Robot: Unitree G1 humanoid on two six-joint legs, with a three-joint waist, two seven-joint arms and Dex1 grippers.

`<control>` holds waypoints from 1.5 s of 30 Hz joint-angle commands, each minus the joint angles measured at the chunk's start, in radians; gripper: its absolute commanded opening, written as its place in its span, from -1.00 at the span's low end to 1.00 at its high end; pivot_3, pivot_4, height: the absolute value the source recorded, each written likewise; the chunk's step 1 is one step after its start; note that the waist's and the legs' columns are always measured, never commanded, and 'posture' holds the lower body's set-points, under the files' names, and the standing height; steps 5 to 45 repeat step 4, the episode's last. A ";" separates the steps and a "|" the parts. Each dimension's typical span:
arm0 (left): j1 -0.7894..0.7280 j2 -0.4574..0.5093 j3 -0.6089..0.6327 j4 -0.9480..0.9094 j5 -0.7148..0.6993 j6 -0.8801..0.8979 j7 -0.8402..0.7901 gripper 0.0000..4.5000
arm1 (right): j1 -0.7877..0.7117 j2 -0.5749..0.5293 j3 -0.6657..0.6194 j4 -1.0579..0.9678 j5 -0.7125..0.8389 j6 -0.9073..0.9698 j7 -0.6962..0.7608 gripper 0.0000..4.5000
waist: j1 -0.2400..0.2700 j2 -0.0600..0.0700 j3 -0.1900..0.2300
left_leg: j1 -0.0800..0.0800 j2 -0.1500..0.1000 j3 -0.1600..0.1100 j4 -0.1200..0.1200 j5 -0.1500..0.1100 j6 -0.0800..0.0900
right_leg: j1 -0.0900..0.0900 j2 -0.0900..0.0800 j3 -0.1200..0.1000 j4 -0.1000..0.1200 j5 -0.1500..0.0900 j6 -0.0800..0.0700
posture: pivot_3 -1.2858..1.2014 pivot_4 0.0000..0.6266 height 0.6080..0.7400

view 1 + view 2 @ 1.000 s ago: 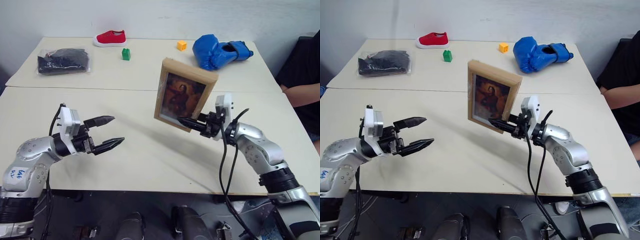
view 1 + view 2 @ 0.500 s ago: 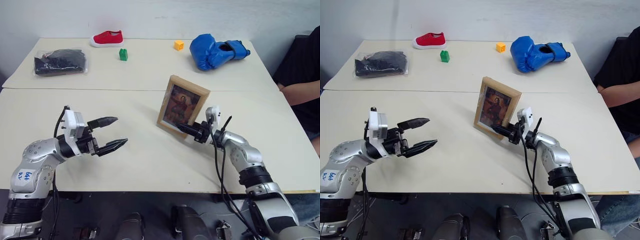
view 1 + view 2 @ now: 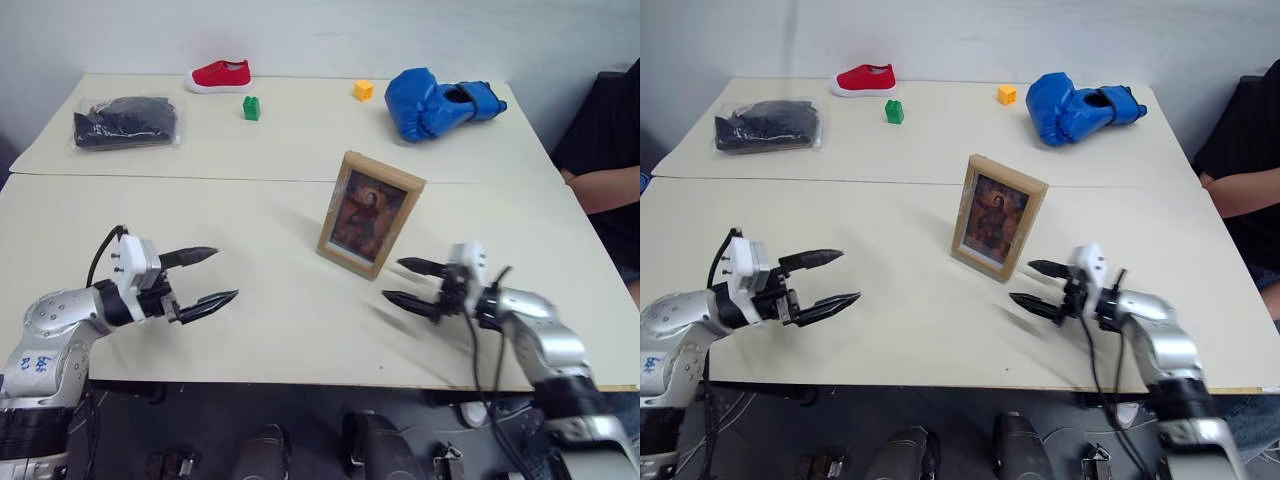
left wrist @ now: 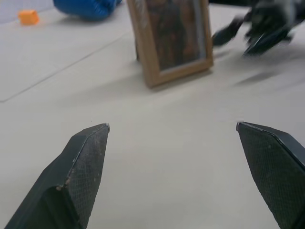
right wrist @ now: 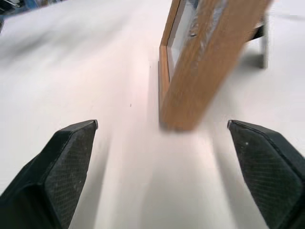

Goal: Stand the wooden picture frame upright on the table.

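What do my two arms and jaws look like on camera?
Both arms are silver-grey metal with black joint bands. Each gripper, left and right, has two tapered black fingers on a white block, with black cables looping off the wrist. The left arm carries a white label with blue handwriting.

Light-wood picture frame [image 3: 369, 213] with brownish portrait, cream table [image 3: 250, 330], blue boxing glove [image 3: 432, 100], red shoe [image 3: 221, 75], green block [image 3: 251, 108], orange cube [image 3: 363, 91], black bagged bundle [image 3: 127, 122].

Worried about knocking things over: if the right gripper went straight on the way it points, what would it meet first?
Probably the wooden picture frame, at its near lower corner; the open right gripper points at it, apart from it.
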 commanded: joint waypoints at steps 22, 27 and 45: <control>0.135 0.022 0.076 0.029 0.090 -0.172 -0.024 1.00 | 0.174 -0.165 -0.148 -0.050 -0.078 -0.384 0.186 0.99 | 0.000 0.000 0.000 | 0.002 0.000 0.001 -0.001 -0.001 0.002 | 0.001 0.001 0.001 -0.001 0.000 0.000 | 0.03 -0.52 1.00; 0.135 0.022 0.076 0.029 0.090 -0.172 -0.024 1.00 | 0.174 -0.165 -0.148 -0.050 -0.078 -0.384 0.186 0.99 | 0.000 0.000 0.000 | 0.002 0.000 0.001 -0.001 -0.001 0.002 | 0.001 0.001 0.001 -0.001 0.000 0.000 | 0.03 -0.52 1.00; 0.135 0.022 0.076 0.029 0.090 -0.172 -0.024 1.00 | 0.174 -0.165 -0.148 -0.050 -0.078 -0.384 0.186 0.99 | 0.000 0.000 0.000 | 0.002 0.000 0.001 -0.001 -0.001 0.002 | 0.001 0.001 0.001 -0.001 0.000 0.000 | 0.03 -0.52 1.00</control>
